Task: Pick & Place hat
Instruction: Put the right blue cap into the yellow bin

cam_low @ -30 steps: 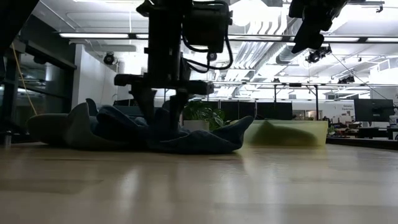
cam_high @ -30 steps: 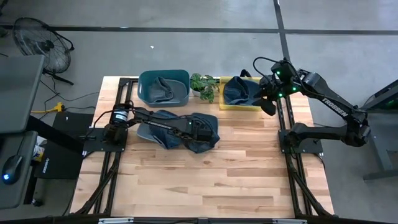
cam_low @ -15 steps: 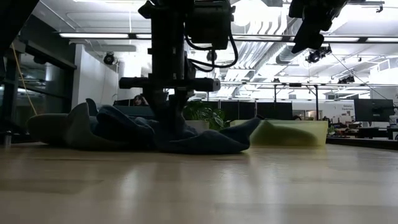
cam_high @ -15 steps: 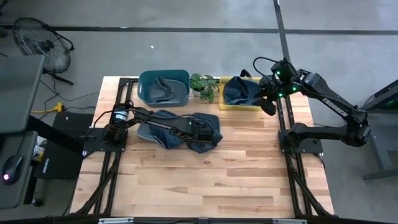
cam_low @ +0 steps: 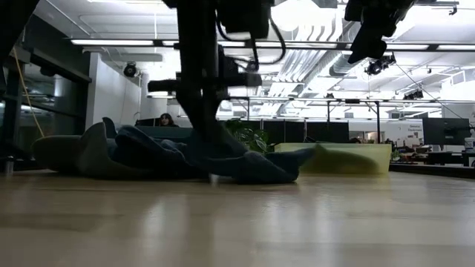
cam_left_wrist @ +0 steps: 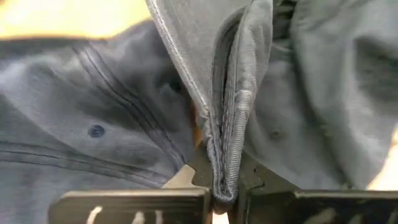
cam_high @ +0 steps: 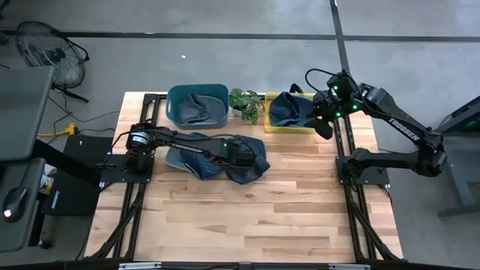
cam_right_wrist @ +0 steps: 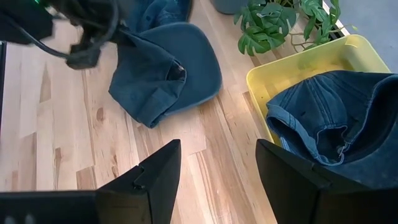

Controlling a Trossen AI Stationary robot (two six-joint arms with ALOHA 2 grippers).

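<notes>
Hat (cam_left_wrist: 227, 124) fabric fold sits pinched between the left gripper's (cam_left_wrist: 225, 200) closed jaws.

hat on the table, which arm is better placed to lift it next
Left. The left gripper is already shut on a fold of the hat lying on the table, so it only has to lift. The right gripper hangs open above the yellow bin, which already holds another hat.

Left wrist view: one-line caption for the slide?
Left tool shut on a folded edge of the blue hat, another hat lying beside it.
</notes>
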